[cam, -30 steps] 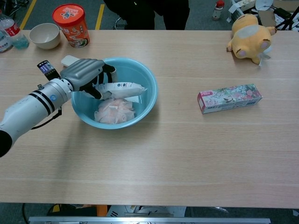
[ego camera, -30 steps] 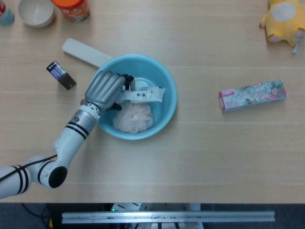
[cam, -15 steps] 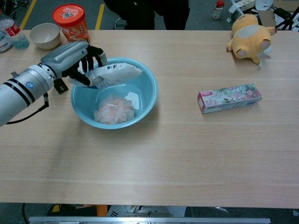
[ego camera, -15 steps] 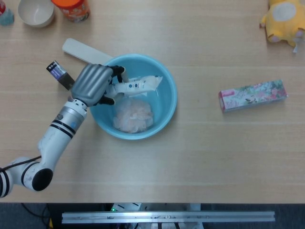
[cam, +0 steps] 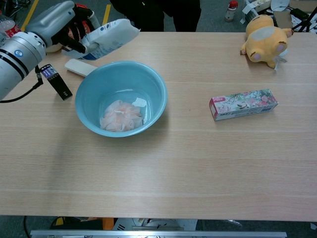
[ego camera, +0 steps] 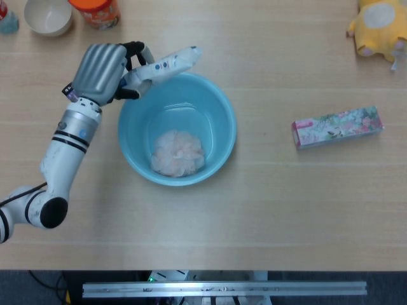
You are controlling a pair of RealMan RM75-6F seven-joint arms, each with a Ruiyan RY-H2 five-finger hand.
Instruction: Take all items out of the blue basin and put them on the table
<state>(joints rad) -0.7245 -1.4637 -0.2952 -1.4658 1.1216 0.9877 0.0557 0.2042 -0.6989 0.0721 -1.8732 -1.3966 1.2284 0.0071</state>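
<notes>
My left hand (ego camera: 102, 72) (cam: 58, 21) grips a white packet with blue print (ego camera: 166, 62) (cam: 108, 37) and holds it in the air above the far-left rim of the blue basin (ego camera: 224, 121) (cam: 156, 87). A pale pink bath puff (ego camera: 179, 153) (cam: 120, 115) lies in the bottom of the basin. My right hand shows in neither view.
A white flat bar (cam: 79, 67) and a small black box (cam: 57, 81) lie left of the basin. A cream bowl (ego camera: 48, 15) and an orange cup (ego camera: 95, 11) stand at the far left. A floral box (ego camera: 337, 126) (cam: 242, 103) lies to the right, a yellow plush toy (ego camera: 377, 28) (cam: 264, 32) at the far right.
My left hand has lifted the white packet out of the basin and carried it up and toward the far left. The pink puff stays in the basin.
</notes>
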